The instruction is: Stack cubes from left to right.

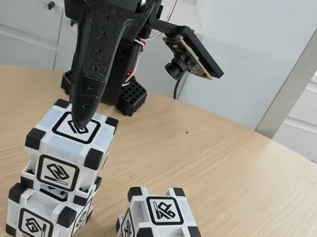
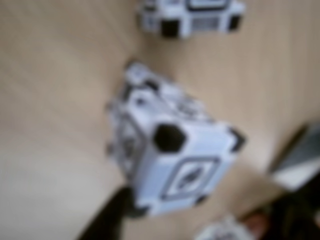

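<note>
Here, two white plastic cubes with black corner blocks were seen stacked near the left edge of the fixed view. The top cube (image 1: 69, 146) was set on the bottom cube (image 1: 46, 216), turned a little so that the edges did not quite line up. A third cube of the same kind, the loose cube (image 1: 157, 227), was seen on the round wooden table (image 1: 244, 189), just to the right of the stack and apart from it.

The black plastic gripper (image 1: 80, 122) was seen right over the stack. One long black finger (image 1: 95, 58) was pointed down at a slant, and its tip was seen at, or just above, the square glyph on the top cube's upper face. The jaws were open. Nothing was seen held in them.

In the blurred wrist view, the top cube (image 2: 185, 160) was seen close below the camera, with the loose cube (image 2: 192, 17) farther off at the upper edge.

The stack was judged to be two cubes high, with one cube left. The next move was judged to turn on one thing: the loose cube lay to the right of the stack and lower than the gripper, so the gripper would have to be lifted off the stack, carried right and brought down.
</note>
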